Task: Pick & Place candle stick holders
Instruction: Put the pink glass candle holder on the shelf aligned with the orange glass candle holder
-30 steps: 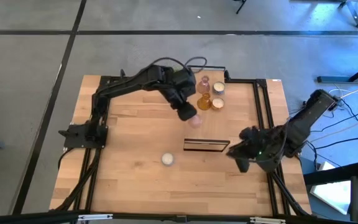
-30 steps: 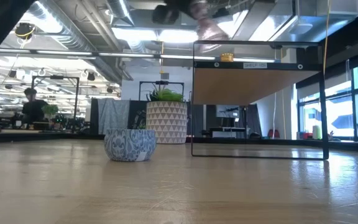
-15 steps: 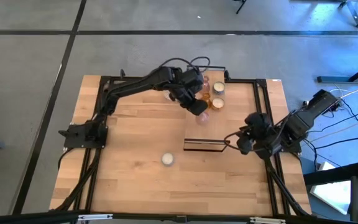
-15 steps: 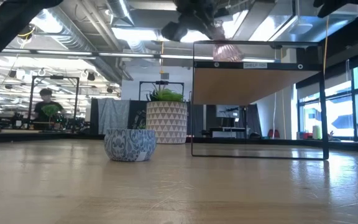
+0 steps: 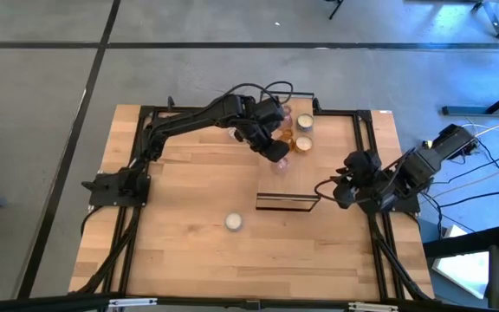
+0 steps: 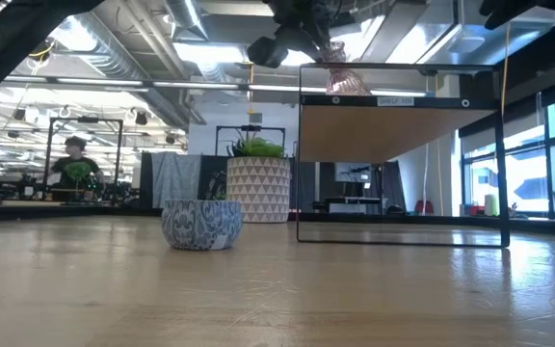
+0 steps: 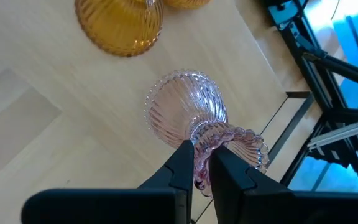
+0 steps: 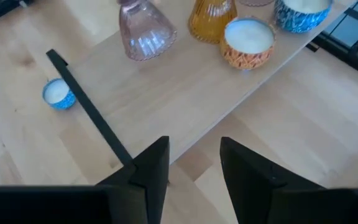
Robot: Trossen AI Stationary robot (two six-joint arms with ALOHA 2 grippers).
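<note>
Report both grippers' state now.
Left gripper: jaws closed on the pink glass holder.
Right gripper: jaws open, empty.

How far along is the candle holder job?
Done: the amber holder, orange cup and blue cup stand on the stand. In hand: the left hand grips the pink holder by its top rim, base at the stand's top. Left: the patterned cup on the table. The right hand waits open nearby.
</note>
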